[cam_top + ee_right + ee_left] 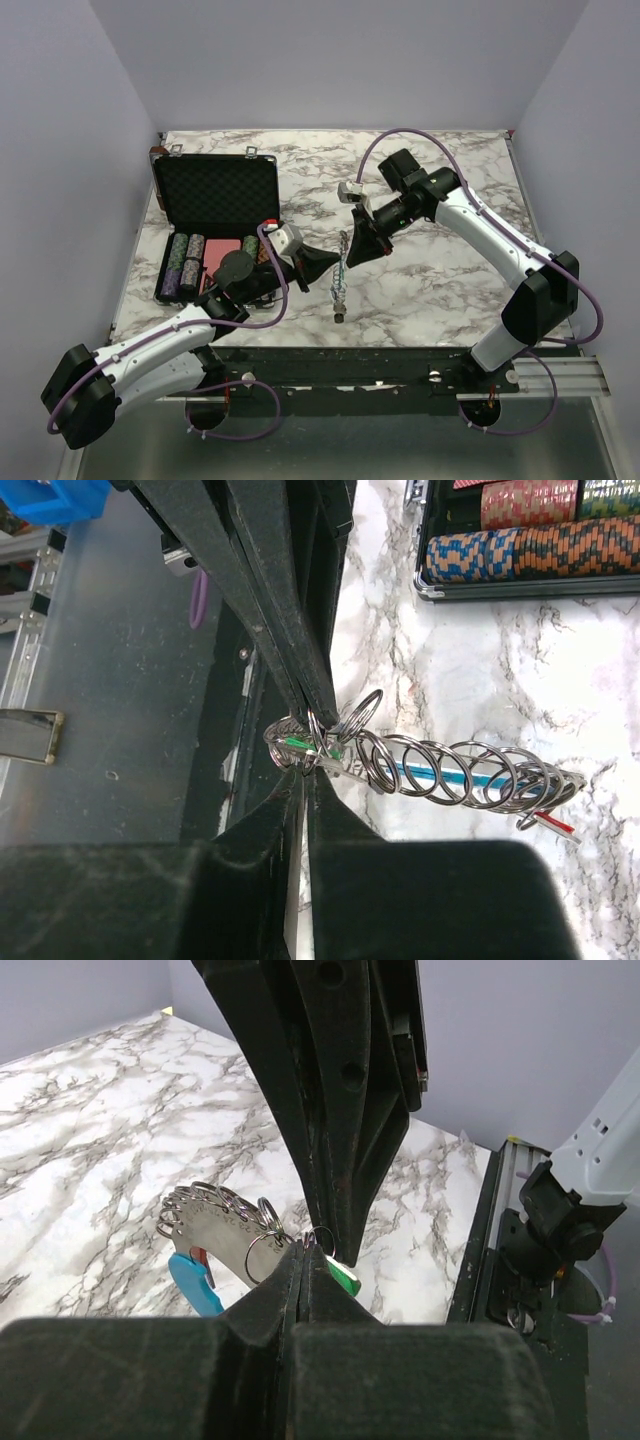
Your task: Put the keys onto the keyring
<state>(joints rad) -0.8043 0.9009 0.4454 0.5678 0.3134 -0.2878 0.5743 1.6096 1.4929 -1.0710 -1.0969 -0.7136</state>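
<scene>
Keyring [340, 272] strung between the two arms, over the counter [440, 290] near its front edge.
Keys [345, 1278] with green and red heads hang among its many small rings, so threading looks well under way; no loose key shows. Left fingers [268, 1308] are pinched shut on the ring's end. Right fingers [332, 825] stand narrow at that same end, and they grip it.

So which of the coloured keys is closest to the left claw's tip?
The green-headed key: it sits right at the left claw tip, while the blue key and red key hang farther out along the keyring.
</scene>
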